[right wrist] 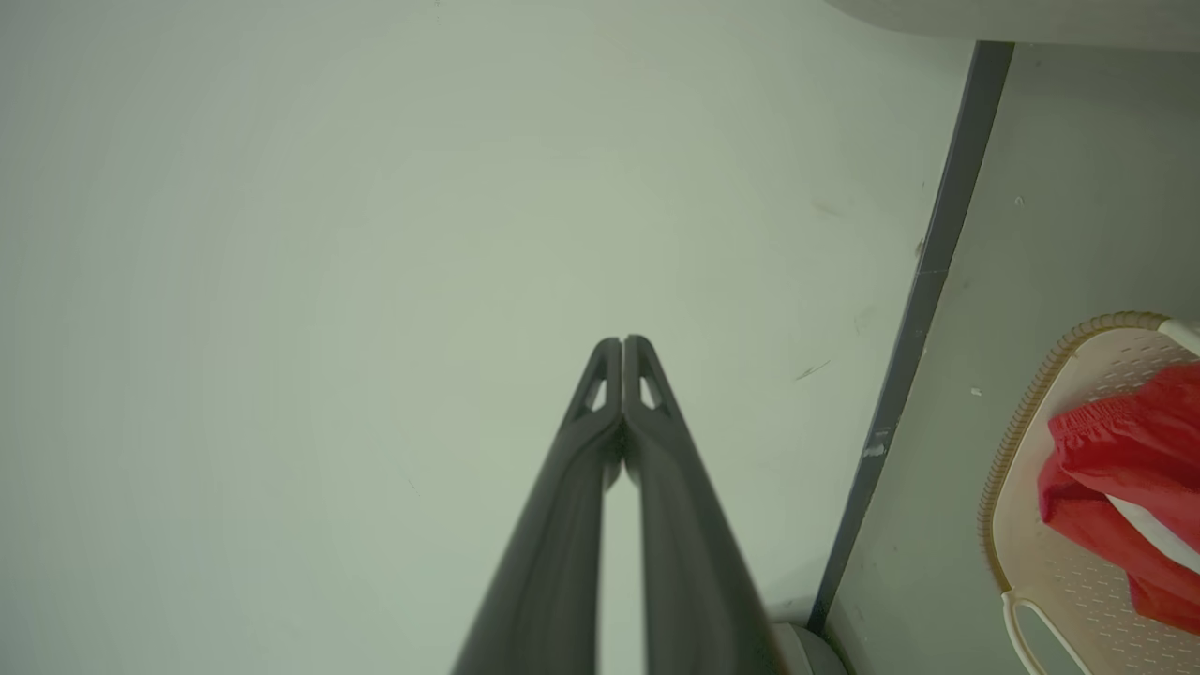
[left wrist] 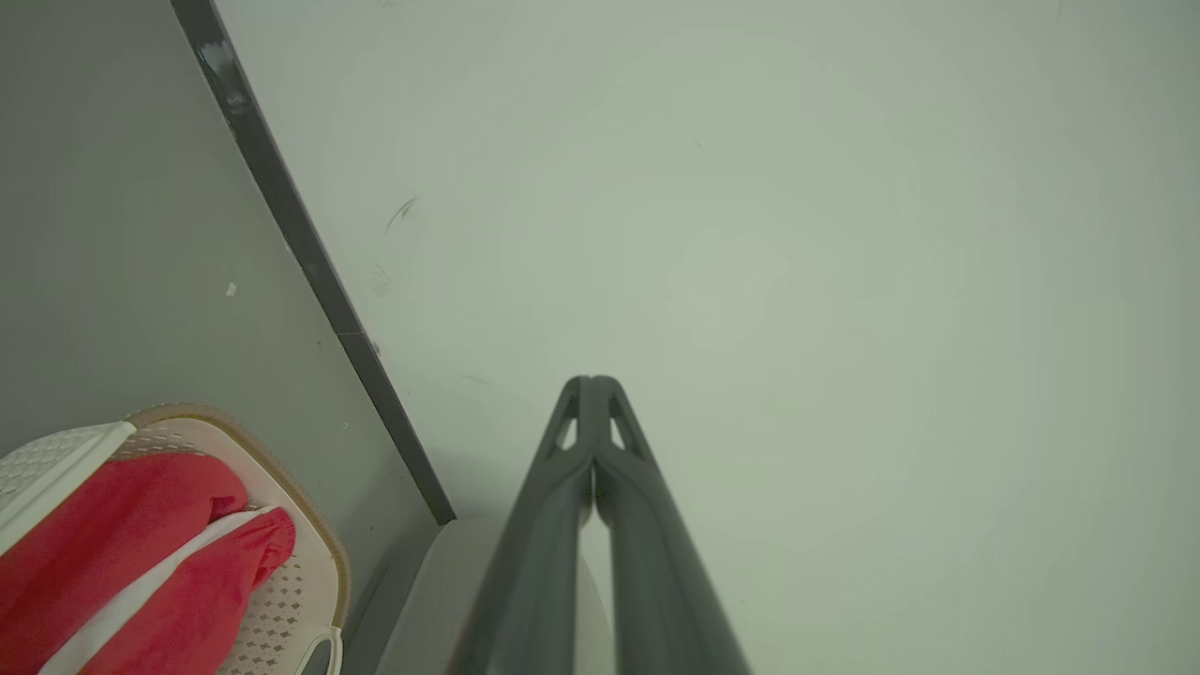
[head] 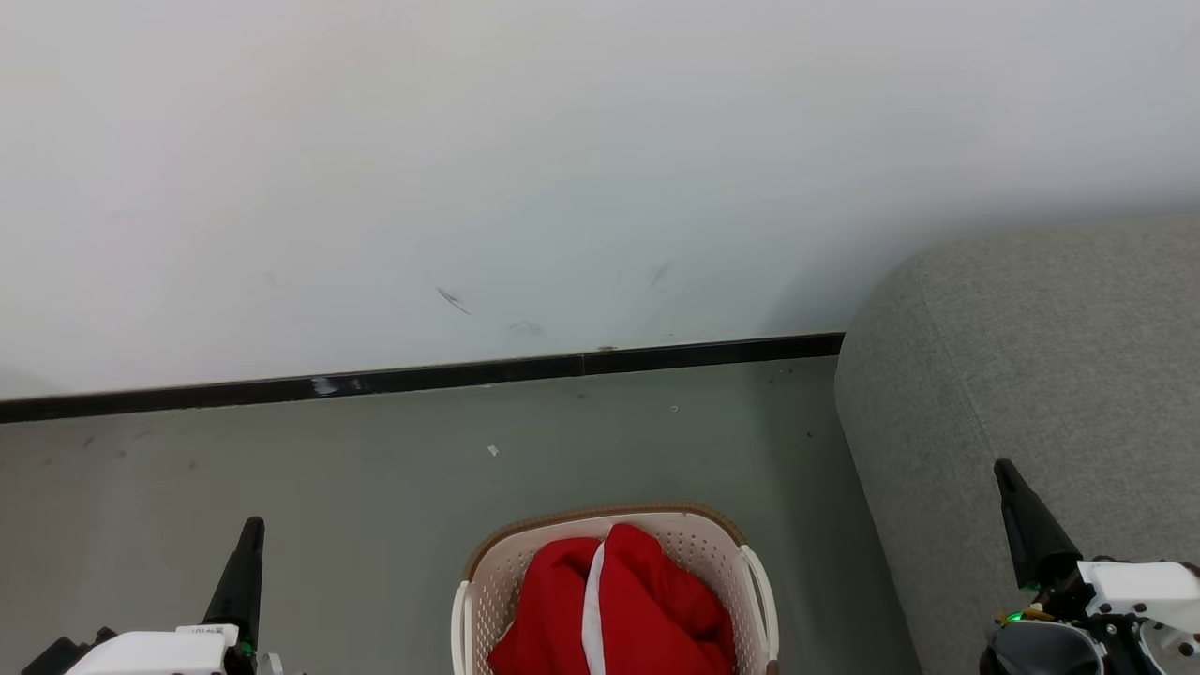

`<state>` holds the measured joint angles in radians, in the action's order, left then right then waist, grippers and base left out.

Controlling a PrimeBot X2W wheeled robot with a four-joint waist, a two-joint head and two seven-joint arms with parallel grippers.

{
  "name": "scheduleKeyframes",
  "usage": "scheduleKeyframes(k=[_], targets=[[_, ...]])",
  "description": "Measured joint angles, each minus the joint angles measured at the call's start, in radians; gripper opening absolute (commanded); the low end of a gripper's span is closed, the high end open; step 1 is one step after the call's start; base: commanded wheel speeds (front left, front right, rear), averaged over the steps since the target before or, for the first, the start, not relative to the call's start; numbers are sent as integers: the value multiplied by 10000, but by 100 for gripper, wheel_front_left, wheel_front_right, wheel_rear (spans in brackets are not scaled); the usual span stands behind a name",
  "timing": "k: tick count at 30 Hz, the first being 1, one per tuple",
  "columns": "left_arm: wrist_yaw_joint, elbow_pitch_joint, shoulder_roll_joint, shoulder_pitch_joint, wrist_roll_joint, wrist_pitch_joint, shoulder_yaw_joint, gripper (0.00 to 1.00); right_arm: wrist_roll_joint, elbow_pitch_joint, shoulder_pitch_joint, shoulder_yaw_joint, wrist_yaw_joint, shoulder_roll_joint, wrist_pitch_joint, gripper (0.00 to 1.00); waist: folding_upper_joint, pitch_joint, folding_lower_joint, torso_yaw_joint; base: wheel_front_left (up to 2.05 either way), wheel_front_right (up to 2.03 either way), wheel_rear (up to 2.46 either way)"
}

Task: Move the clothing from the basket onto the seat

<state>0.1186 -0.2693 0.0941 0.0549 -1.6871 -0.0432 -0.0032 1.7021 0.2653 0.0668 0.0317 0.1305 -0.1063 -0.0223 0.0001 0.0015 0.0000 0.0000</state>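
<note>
Clothing (head: 647, 600) sits in basket (head: 600, 513), bottom centre of head view, bunched into a red heap that stays below the rim. Its white stripe runs roughly front-to-back, i.e. from robot twd wall (head: 469, 169), leaning slightly right at the top. The heap's full length is cut off by the frame edge, so can't tell its long axis. Basket is on floor (head: 375, 469), rounded far end twd baseboard (head: 422, 378), handles at L and R sides. Seat (head: 1031, 356) is to the R of basket, near but apart w/ a strip of floor between, rounded corner twd wall. L gripper (head: 251, 525) is lower left over floor, well left of basket, fingers pressed together, holding nothing, pointing twd wall. R gripper (head: 1005, 469) is lower right in front of seat, also closed tight and empty, tip leaning a bit left. Both wrist views show fingertips meeting against the wall, w/ basket and clothing off to one side.
</note>
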Motion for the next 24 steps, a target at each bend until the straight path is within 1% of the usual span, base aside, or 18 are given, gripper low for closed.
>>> scheduleKeyframes(k=[24], targets=[[-2,0,-10,0,2,-8,17,0,-56,4,0,67,0,15,-58,0,-1,0,0,0,0,0,0]])
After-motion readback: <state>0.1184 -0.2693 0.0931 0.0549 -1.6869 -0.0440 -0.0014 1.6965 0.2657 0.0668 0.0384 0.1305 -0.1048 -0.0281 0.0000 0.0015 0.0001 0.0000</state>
